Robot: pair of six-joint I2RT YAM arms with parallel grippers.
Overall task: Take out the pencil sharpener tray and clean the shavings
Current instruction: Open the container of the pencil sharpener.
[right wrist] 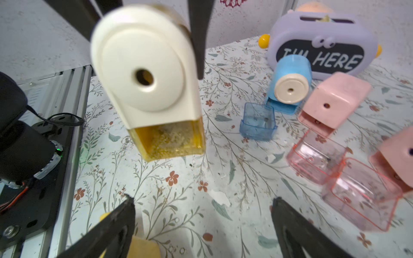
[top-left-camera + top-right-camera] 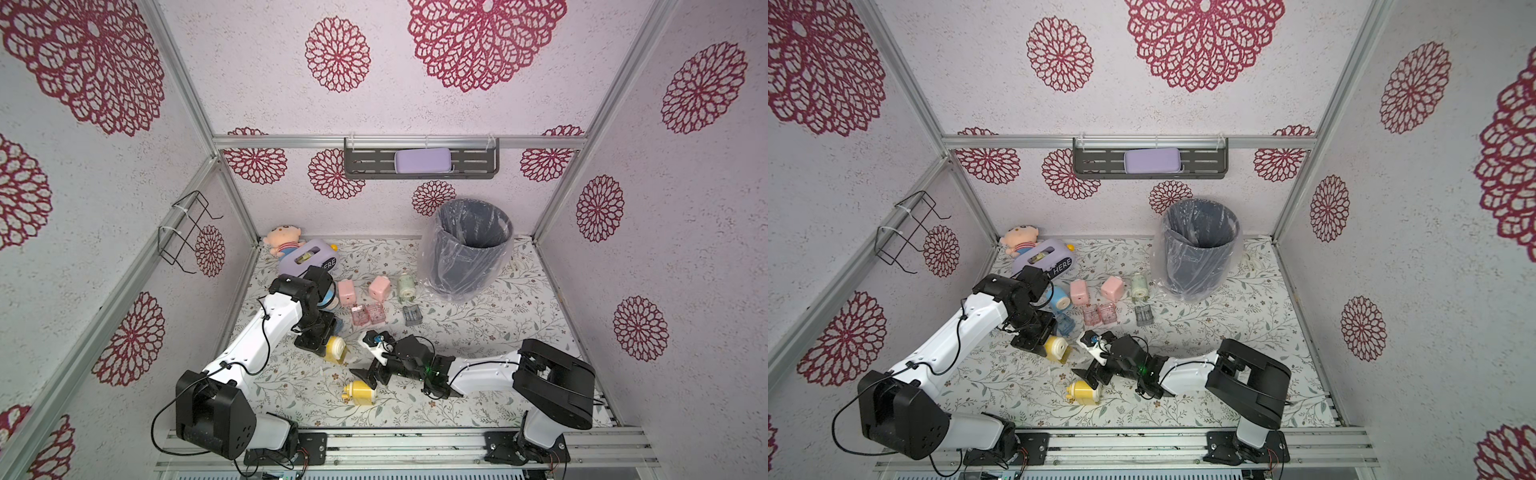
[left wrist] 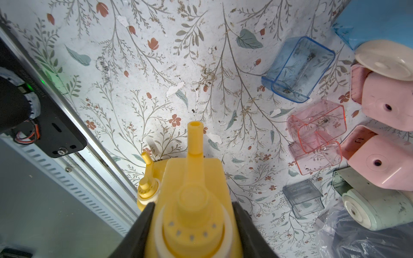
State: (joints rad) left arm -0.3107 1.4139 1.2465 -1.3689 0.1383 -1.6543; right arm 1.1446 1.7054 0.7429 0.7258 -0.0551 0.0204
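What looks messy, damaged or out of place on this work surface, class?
Pencil shavings and dark specks are strewn loose across the floral mat instead of being in the bin. The mat is also damaged: several white patches show where its printed surface has peeled away.

Inside the left gripper (image 3: 192, 208), the yellow pencil sharpener (image 3: 194, 174) is smooth matt plastic. Its tray (image 1: 169, 140) is glossy and translucent.
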